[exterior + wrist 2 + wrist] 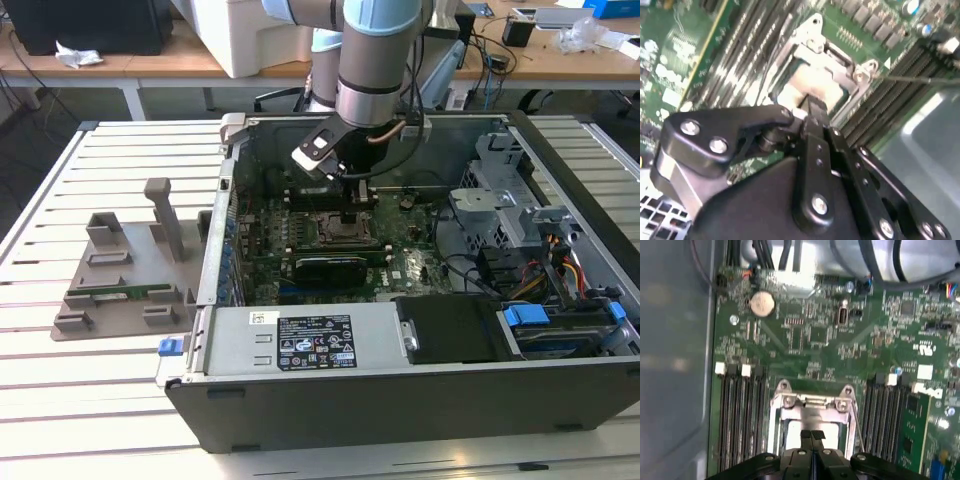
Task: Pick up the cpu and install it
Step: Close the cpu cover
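I can't read any words or numbers from here. A black and white sticker [315, 343] sits on the grey box [240, 350] at the front of the computer case [400, 420], but its print is too small for me. The green board [805, 315] has little white marks [924, 372], and I can't make those out either.

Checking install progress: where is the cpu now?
In the first wrist view the cpu lies in the motherboard socket, between the memory slots, directly under the gripper.
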Robot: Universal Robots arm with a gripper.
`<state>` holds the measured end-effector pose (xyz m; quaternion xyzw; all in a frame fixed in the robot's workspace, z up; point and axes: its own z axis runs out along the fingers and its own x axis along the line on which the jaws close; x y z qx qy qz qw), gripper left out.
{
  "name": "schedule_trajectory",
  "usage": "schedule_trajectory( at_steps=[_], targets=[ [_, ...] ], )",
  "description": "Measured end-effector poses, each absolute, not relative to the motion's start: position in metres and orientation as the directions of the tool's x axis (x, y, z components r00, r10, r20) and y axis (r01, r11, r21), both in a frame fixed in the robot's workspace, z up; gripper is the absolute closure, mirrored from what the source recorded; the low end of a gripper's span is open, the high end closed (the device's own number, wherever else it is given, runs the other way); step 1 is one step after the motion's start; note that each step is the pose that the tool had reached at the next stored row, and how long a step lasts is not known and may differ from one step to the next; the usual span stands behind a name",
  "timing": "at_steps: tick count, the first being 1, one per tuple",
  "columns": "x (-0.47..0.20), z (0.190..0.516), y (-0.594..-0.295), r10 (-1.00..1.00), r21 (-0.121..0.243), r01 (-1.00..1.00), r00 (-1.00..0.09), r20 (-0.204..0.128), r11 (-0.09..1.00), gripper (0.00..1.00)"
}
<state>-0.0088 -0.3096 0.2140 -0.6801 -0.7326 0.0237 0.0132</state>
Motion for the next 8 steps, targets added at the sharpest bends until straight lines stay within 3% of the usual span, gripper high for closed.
schedule_trajectory(
  at_steps=[8],
  targets=[
    [-0.009,0.267,-0.309,0.997,-0.053,0.996,-0.074,-0.012,0.074,0.89]
  ],
)
